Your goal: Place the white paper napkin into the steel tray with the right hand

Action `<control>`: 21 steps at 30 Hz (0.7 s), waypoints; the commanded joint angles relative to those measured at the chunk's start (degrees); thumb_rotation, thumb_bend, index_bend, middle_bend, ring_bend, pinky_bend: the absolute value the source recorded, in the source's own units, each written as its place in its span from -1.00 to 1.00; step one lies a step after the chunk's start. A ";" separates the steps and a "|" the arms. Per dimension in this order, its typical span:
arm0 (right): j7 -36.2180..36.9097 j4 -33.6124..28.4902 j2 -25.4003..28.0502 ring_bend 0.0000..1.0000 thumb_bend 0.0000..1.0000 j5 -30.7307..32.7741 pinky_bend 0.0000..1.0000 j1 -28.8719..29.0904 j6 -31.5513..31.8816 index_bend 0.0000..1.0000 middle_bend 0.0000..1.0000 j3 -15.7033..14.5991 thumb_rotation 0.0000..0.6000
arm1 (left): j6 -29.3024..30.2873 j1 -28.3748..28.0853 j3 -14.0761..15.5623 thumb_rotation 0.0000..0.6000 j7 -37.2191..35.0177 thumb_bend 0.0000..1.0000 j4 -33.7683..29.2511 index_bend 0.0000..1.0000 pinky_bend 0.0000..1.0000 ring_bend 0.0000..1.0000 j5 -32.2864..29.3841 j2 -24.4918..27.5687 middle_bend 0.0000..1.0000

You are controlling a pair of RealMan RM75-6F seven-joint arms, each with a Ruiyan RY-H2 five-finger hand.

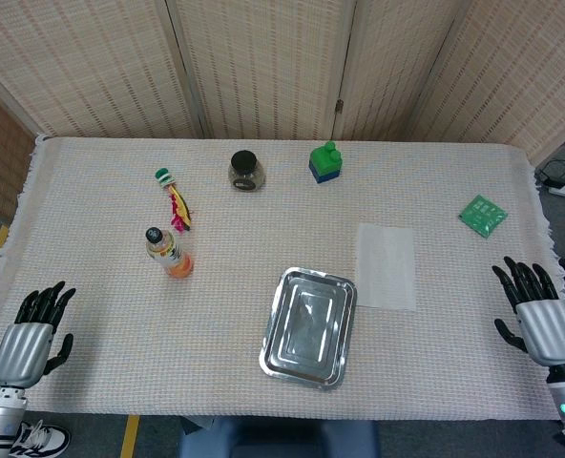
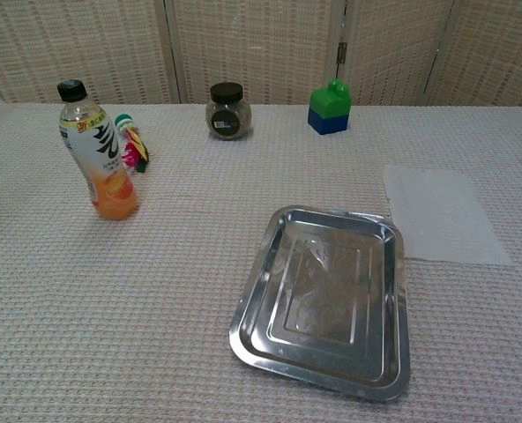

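From the head view, the right hand point(image 1: 535, 315) sits open and empty at the table edge, well right of the napkin point(image 1: 387, 266), which lies flat just beside the tray point(image 1: 275, 345); the left hand point(image 1: 32, 334) is open too. Chest view shows neither hand, only napkin point(image 2: 442, 226) almost touching tray point(image 2: 243, 348). A flat sheet gives fingers no edge, so it may slide or crumple.

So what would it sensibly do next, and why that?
Probably move the right hand inward over the white paper napkin. That hand is open and holds nothing, well off to the side by the table's edge, while the napkin lies flat on the cloth beside the steel tray, which holds nothing.
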 commanded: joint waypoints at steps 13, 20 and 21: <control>14.40 42.92 -20.23 -1.00 -0.28 -6.34 -1.00 18.24 -19.87 -0.68 -1.00 -2.75 1.00 | -4.63 -1.77 -0.85 1.00 0.00 0.16 2.34 -1.00 -1.00 -1.00 -3.48 -2.05 -1.00; 13.61 47.00 -23.45 -1.00 -0.29 -8.66 -1.00 22.39 -21.56 -0.65 -1.00 -4.93 1.00 | -5.06 -1.86 -0.99 1.00 -1.44 0.16 2.83 -1.00 -1.00 -1.00 -4.08 -1.77 -1.00; 13.09 47.47 -23.81 -1.00 -0.28 -9.00 -1.00 22.85 -21.61 -0.65 -1.00 -5.30 1.00 | -5.13 -1.87 -1.00 1.00 -1.69 0.16 2.82 -1.00 -1.00 -1.00 -4.16 -1.68 -1.00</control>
